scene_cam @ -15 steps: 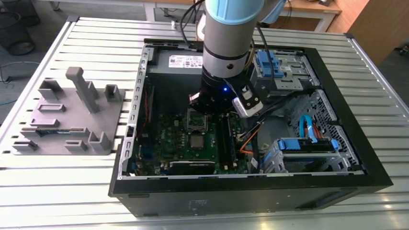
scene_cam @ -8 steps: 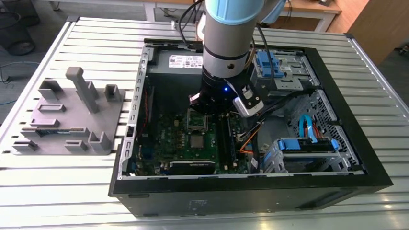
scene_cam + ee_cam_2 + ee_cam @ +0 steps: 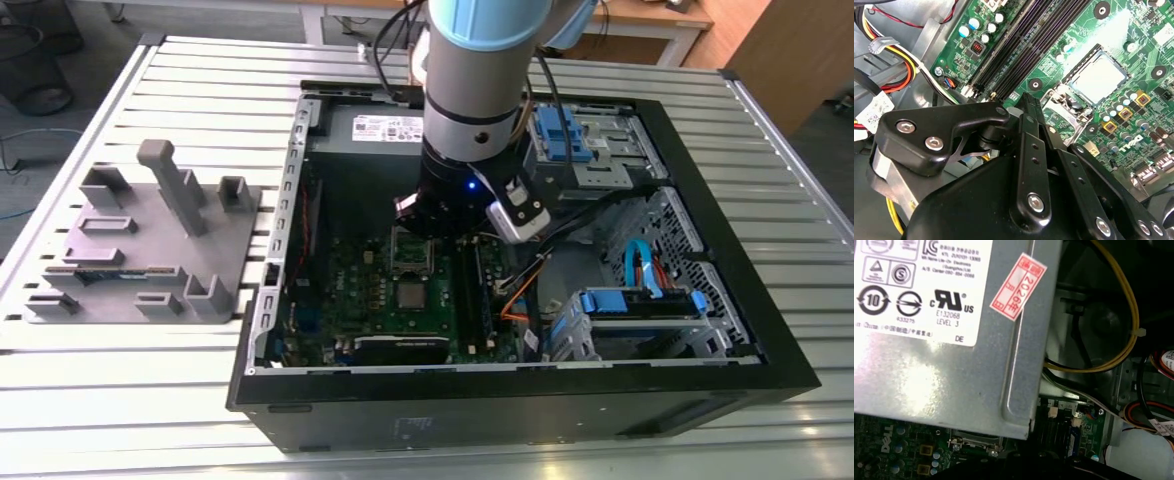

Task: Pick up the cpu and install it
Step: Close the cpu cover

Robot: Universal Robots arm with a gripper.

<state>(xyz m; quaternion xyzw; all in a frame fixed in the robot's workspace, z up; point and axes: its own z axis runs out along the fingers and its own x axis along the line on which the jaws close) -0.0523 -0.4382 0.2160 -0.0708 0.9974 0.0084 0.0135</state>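
Observation:
The cpu (image 3: pixel 1099 77), a small square chip with a shiny silver top, lies flat in the socket on the green motherboard (image 3: pixel 1054 45). In the exterior view the cpu (image 3: pixel 411 295) sits mid-board, beside the black memory slots (image 3: pixel 470 285). A metal socket frame (image 3: pixel 407 250) stands just behind it. My gripper (image 3: pixel 434 232) hangs inside the open computer case (image 3: pixel 694 330), over that frame and a little back from the chip. In the second wrist view the black gripper (image 3: pixel 1026 107) linkage is close to the camera, apart from the cpu.
A grey block-studded tray (image 3: pixel 147 250) lies on the slatted table at the exterior view's left. In the case are a grey power supply (image 3: pixel 954 365), blue drive cages (image 3: pixel 641 300), an orange cable (image 3: pixel 514 300) and yellow and red wires (image 3: pixel 899 55).

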